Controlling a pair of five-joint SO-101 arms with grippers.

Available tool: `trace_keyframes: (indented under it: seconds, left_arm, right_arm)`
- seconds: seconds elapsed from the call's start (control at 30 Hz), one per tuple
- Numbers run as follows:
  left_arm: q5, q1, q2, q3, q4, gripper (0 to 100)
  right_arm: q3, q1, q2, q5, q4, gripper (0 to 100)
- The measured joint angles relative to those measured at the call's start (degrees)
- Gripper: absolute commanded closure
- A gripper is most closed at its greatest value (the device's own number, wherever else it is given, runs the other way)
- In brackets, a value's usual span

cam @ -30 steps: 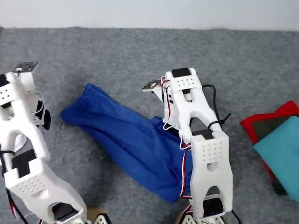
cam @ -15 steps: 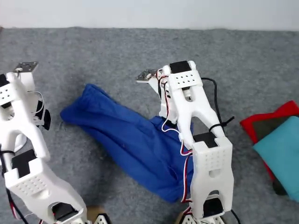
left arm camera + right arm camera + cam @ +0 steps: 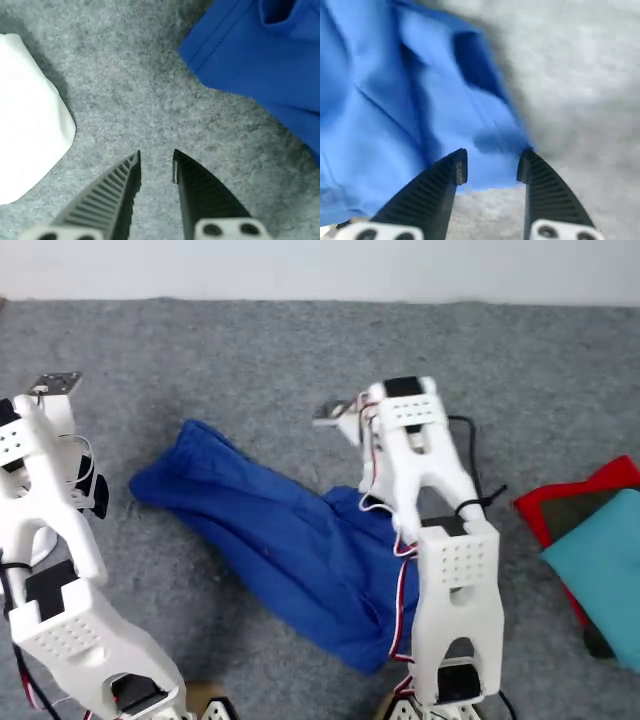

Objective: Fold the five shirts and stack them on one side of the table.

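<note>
Both point down, parted, empty: right gripper (image 3: 493, 156) over blue shirt (image 3: 395, 100) edge, left gripper (image 3: 156, 156) beside it.

**Table layout from above**

The loose shirt (image 3: 280, 530) is lying across the middle of the table (image 3: 200, 350). The right arm (image 3: 440, 540) is standing over its right end; the left arm (image 3: 50, 540) is standing left of it, apart. The folded stack (image 3: 600, 550) is lying at the right edge.
</note>
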Motion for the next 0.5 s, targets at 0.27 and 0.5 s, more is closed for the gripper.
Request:
trace_keyframes:
  seconds: [0.27,0.5]
  left_arm:
    - [0.00,0.00,0.00,0.00,0.00,90]
    - [0.00,0.18,0.00,0.00,0.00,90]
  right_arm:
    - [-2.20,0.79,1.14,0.00,0.09,80.9]
    - [-2.73,0.88,5.71,0.00,0.09,81.2]
